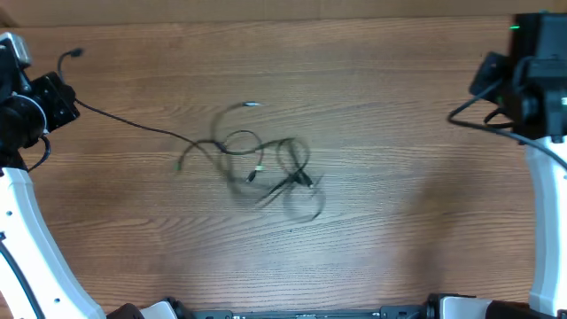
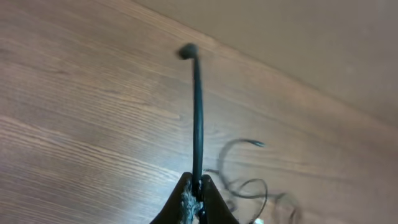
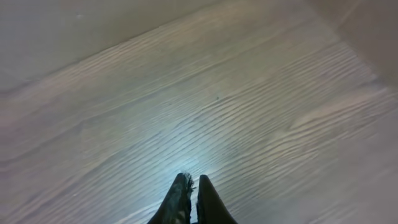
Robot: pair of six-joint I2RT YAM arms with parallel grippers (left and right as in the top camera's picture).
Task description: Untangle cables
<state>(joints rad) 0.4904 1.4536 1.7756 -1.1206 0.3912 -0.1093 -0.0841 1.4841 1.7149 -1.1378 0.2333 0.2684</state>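
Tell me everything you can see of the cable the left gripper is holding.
The cable is thin, black and rubbery-looking, with a small dark plug at its free end. The left gripper pinches it near that end; the rest runs over the wooden table into the tangle at mid-table.

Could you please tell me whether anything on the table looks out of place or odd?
The cables lie in a tangled heap mid-table, loops crossing one another. One black strand runs out of the heap to the left pincer, which is shut on it, the plug end poking beyond. Nothing looks damaged.
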